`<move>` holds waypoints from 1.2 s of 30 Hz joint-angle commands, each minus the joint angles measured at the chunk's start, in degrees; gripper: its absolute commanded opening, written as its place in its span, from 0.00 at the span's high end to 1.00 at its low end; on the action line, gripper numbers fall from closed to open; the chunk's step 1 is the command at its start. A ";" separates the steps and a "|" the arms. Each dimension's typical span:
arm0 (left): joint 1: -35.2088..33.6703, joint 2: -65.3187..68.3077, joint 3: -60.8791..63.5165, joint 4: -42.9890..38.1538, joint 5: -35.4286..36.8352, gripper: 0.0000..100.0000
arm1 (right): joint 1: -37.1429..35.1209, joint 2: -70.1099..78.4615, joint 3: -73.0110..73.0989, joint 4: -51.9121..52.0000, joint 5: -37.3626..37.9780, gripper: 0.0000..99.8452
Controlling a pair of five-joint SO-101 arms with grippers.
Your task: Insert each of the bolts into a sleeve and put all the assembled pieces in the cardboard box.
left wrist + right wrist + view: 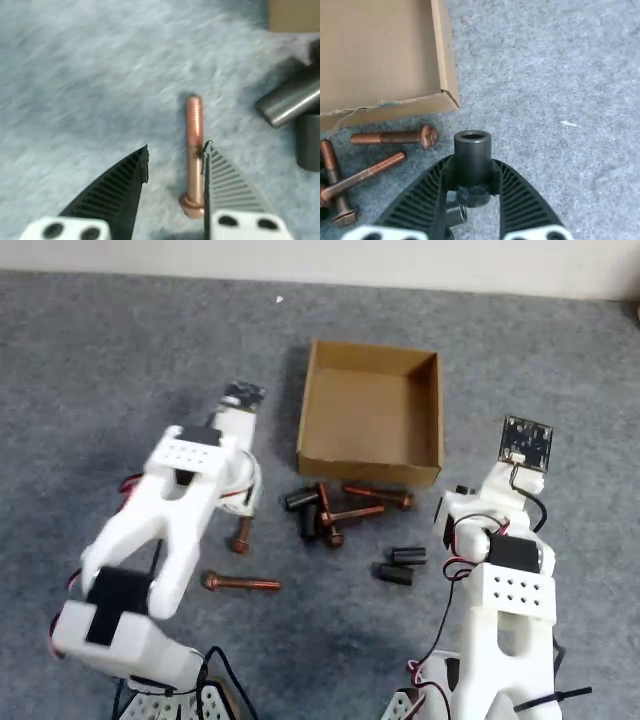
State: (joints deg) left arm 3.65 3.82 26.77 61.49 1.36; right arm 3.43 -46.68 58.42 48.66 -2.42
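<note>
Straddling a bolt [194, 125] lying on the carpet [75, 75] left of the cardboard box [365, 468], the left gripper [176, 148] has its fingers spread, one touching the shank, ready to close. The right gripper [471, 166] pinches a sleeve [472, 145], open end outward, likely to receive that bolt.

A grey carpeted surface [90, 360] carries a cardboard box [370, 468] at upper centre. Below the box lie scattered copper bolts [243, 583] and black sleeves [394, 574].

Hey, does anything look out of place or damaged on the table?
Nothing spilled or broken. The near edge of the cardboard box looks slightly frayed, and bolts and sleeves lie crisscrossed in a heap in front of it.
</note>
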 commanded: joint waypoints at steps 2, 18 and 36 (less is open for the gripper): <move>-0.84 -12.79 -2.07 3.16 -5.01 0.81 | 0.66 -1.71 -0.31 -1.71 -0.35 0.99; 1.10 0.84 -1.98 2.11 -8.79 0.81 | 0.57 -1.45 -0.22 -1.71 -0.26 0.99; 2.68 15.34 -17.71 10.02 2.37 1.00 | 0.57 -1.36 -0.22 -1.71 -0.26 0.99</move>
State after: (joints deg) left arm 6.46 19.12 15.08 68.44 1.98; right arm 3.43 -46.68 58.42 48.66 -2.42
